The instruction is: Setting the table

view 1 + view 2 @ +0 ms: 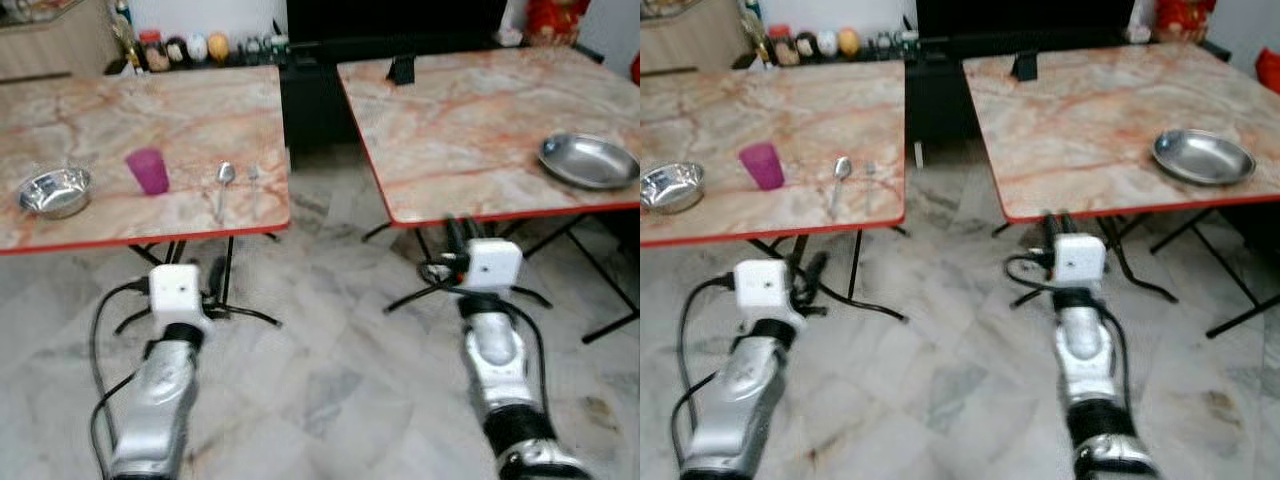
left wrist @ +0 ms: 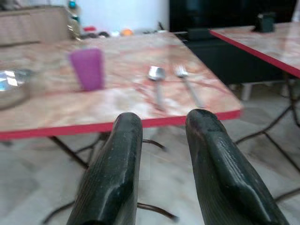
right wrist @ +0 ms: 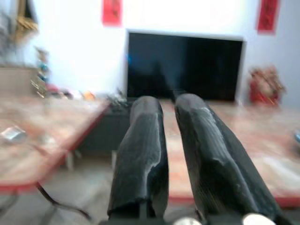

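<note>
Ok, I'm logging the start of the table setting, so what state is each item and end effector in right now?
Pink cup: upright on the left table.
Steel bowl: upright, near that table's left end.
Spoon: lying flat, right of the cup.
Fork: lying flat beside the spoon, apart from it.
Steel plate: flat on the right table.
Left end effector: open, holding nothing.
Right end effector: nearly closed, holding nothing.

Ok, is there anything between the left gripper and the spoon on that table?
Nothing visible blocks it. The left gripper is held low in front of the table's red edge, jaws apart, and the spoon lies just beyond that edge, with the fork beside it and the purple cup off to the other side.
</note>
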